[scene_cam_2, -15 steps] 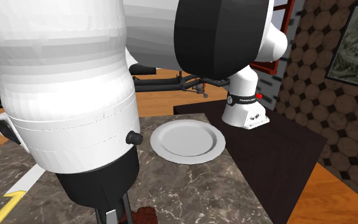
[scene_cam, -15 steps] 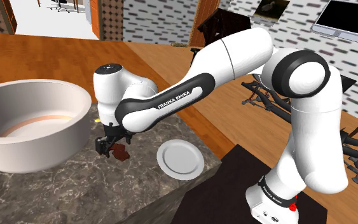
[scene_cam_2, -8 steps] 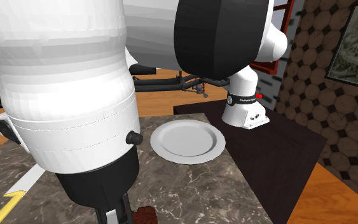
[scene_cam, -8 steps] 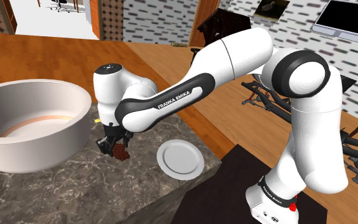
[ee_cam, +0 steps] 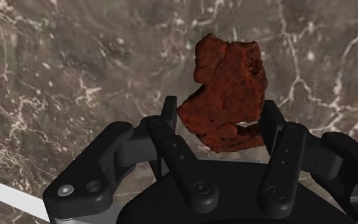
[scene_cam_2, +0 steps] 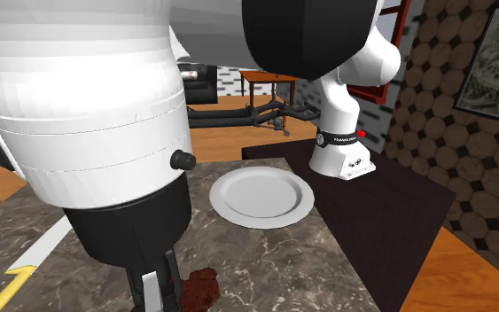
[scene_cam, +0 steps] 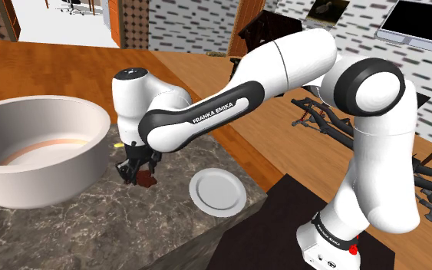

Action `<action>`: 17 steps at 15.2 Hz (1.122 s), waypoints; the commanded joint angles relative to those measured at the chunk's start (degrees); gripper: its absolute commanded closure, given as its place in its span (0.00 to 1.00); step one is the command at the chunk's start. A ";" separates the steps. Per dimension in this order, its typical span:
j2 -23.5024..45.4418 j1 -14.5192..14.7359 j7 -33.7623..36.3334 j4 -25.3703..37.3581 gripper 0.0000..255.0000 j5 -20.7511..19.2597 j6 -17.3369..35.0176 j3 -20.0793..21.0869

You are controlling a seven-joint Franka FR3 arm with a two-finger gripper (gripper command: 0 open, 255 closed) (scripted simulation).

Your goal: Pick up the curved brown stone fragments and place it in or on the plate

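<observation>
Over the marble counter (scene_cam: 91, 222), the gripper (ee_cam: 219, 118) pinches the reddish-brown stone (ee_cam: 227, 89) between its two fingers, and the rough piece sticks out past the tips. In the shoulder view the stone hangs low by the counter; whether it touches cannot be told. It lies between a big white bowl (scene_cam: 37, 153) on that view's left and the white plate (scene_cam: 217, 190) on its right, apart from both.

The white arm (scene_cam_2: 88, 106) loomed close; at its black end effector (scene_cam_2: 169, 297) showed a reddish-brown stone fragment (scene_cam_2: 201, 288), with the white plate (scene_cam_2: 261, 195) well apart on the marbled desk (scene_cam_2: 274, 266), beside the dark stand (scene_cam_2: 398, 213)
</observation>
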 commanded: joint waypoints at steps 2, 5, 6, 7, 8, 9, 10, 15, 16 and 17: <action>-1.04 -0.11 -0.33 0.79 1.00 0.46 -1.78 0.26; -2.10 -0.23 -0.67 1.57 1.00 0.91 -3.56 0.51; -2.43 -0.27 -0.78 1.85 1.00 1.06 -4.17 0.58; -2.76 -0.30 -0.89 2.16 1.00 1.20 -4.78 0.66; -3.07 -0.33 -1.00 2.47 1.00 1.34 -5.39 0.73; -3.38 -0.35 -1.11 2.81 1.00 1.47 -6.01 0.80; -3.68 -0.38 -1.21 3.15 1.00 1.61 -6.63 0.86; -11.31 -2.75 -2.52 -6.83 1.00 3.63 -3.87 1.54; -13.66 -3.45 -3.04 -10.04 1.00 4.32 -2.85 1.69; -15.98 -4.10 -3.63 -13.13 1.00 5.06 -1.90 1.82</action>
